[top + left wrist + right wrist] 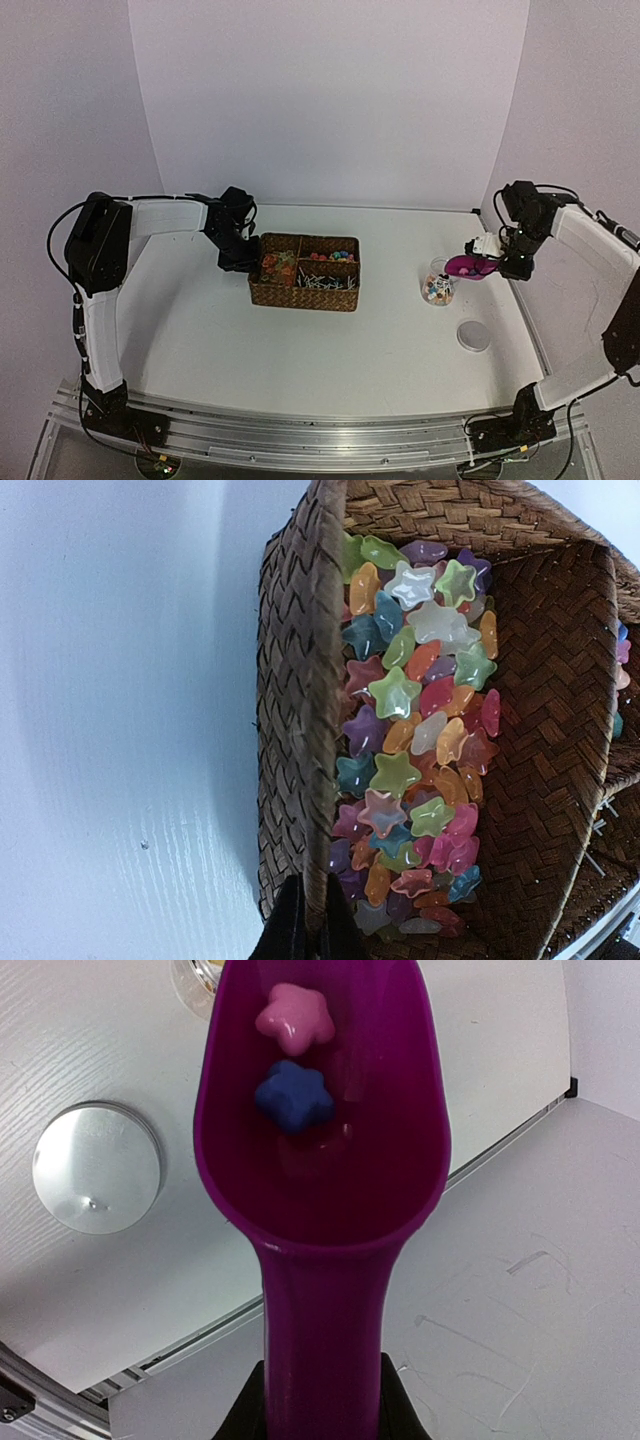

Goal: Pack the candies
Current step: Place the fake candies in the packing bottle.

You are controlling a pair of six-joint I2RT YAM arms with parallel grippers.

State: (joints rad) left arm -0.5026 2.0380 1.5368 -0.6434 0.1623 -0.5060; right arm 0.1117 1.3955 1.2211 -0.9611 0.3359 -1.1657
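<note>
Tipping scoop (320, 1140) over jar (437, 286), near right edge of table (350, 360).

Clamped on scoop handle with right gripper (322, 1410); pinched shut on left wall of basket (300, 680) with left gripper (308, 935), at table middle, probably to steady it. Tilt further but slowly, keeping scoop lip directly above jar mouth, to slide candies (293, 1055) in without any bouncing out; no shaking. Counted: two candies in scoop, one pink and one blue; one scoop; one jar, partly filled; one lid (97, 1167), flat toward near right corner; one basket, with candies inside too many to count.
</note>
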